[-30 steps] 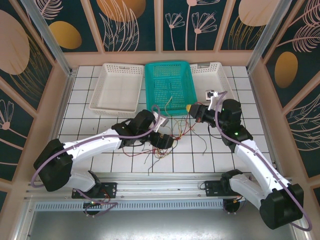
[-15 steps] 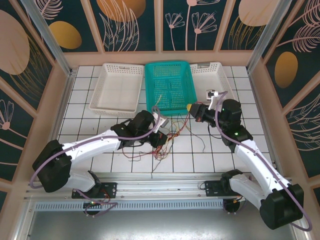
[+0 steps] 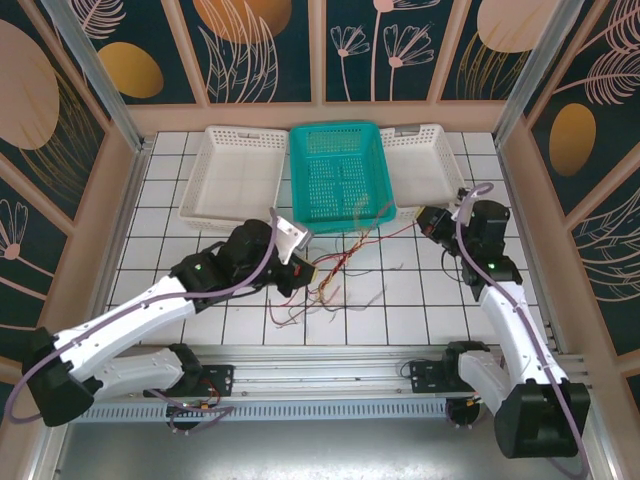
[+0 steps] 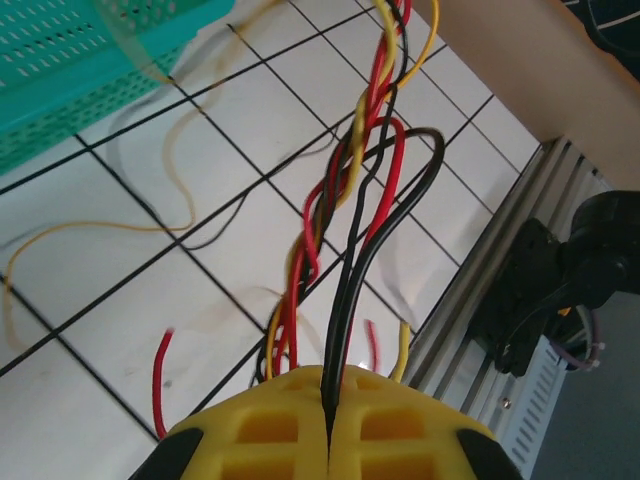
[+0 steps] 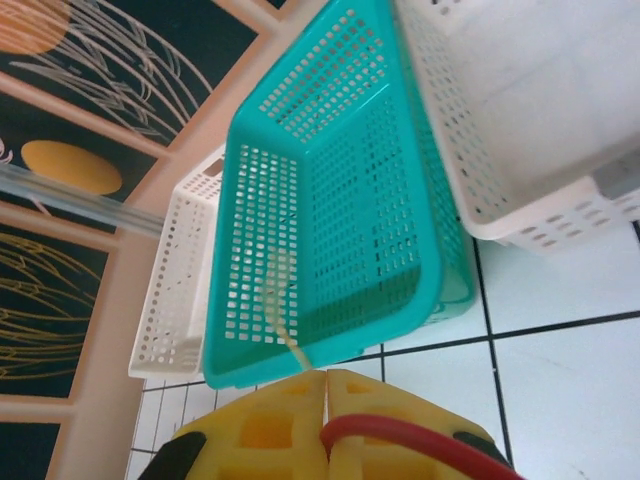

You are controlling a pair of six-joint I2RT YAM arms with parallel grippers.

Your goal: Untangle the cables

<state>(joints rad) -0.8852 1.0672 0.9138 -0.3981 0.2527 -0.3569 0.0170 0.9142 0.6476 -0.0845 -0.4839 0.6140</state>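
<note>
Red-yellow cables twisted, left gripper pinching — seemingly right gripper too

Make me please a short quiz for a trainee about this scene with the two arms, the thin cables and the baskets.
1. True or false: the left claw is shut on a black cable.
2. Which colour has the cable pinched in the right claw? A red, B blue, C green.
3. Fill the gap: the teal basket stands between two ____ baskets.

Key: 1 true; 2 A; 3 white.
</note>
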